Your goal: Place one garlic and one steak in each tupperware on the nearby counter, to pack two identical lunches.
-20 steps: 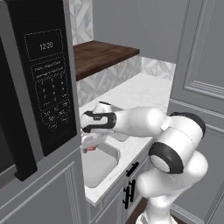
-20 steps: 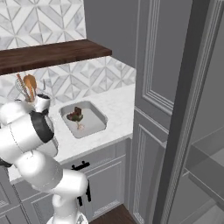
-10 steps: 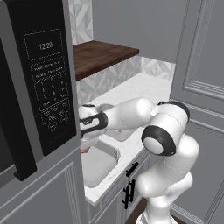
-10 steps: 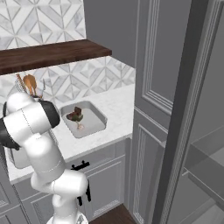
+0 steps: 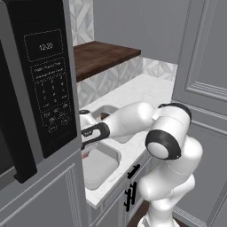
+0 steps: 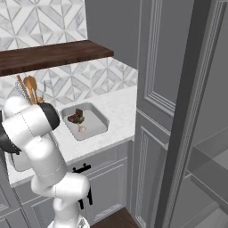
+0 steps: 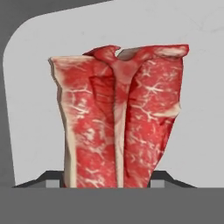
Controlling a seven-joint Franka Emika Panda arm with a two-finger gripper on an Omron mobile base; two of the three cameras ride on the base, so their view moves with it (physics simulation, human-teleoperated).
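The steak (image 7: 120,118) was held clamped in the gripper (image 7: 107,177), hanging above the near tupperware (image 5: 99,166) on the counter (image 5: 146,91), evidently so that it could be released into that tray.

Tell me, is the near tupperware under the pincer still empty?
Looks empty: its visible pale floor is bare. The steak is above it in the pincer, not set down; the far tupperware already holds food.
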